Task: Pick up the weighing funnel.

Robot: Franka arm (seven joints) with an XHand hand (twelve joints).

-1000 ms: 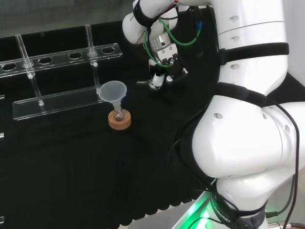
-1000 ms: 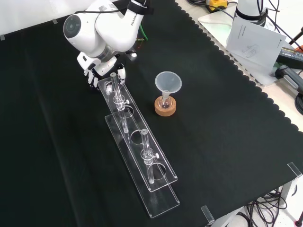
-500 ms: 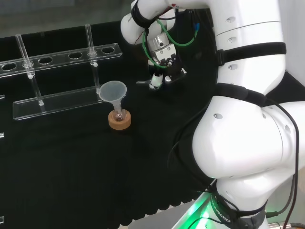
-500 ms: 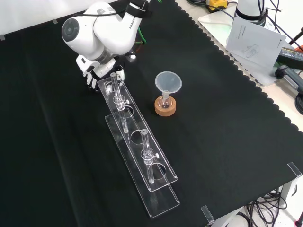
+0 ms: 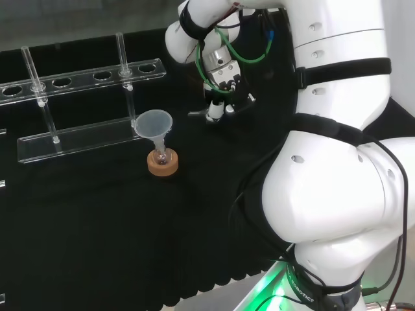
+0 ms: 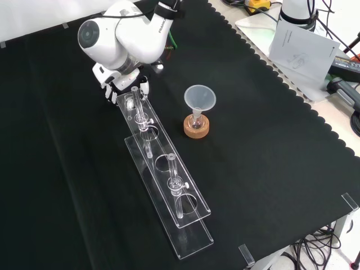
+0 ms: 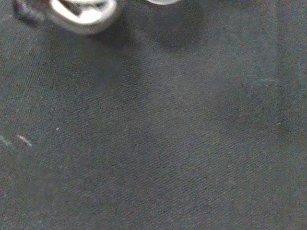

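Observation:
In the head view my hand [image 5: 218, 105] hangs just above the cloth, to the right of the big funnel. Its fingers are curled, and a thin clear piece, the weighing funnel [image 5: 194, 113], sticks out of them to the left. The front view has the hand [image 6: 121, 85] under the arm's white link, at the far end of the clear rack, fingertips pointing down. In the wrist view a blurred white part of the hand [image 7: 84, 12] sits over bare black cloth.
The big funnel [image 5: 154, 123] [image 6: 200, 97] stands in a small flask on a cork ring [image 5: 163, 164] [image 6: 196, 127]. A long clear rack [image 5: 78, 139] [image 6: 163, 174] holds upright tubes right beside the hand. Papers [image 6: 301, 45] and cables lie past the cloth's edge.
The hand and the piece in it have shifted only slightly, a little to the right in both views. Nothing else on the cloth has moved.

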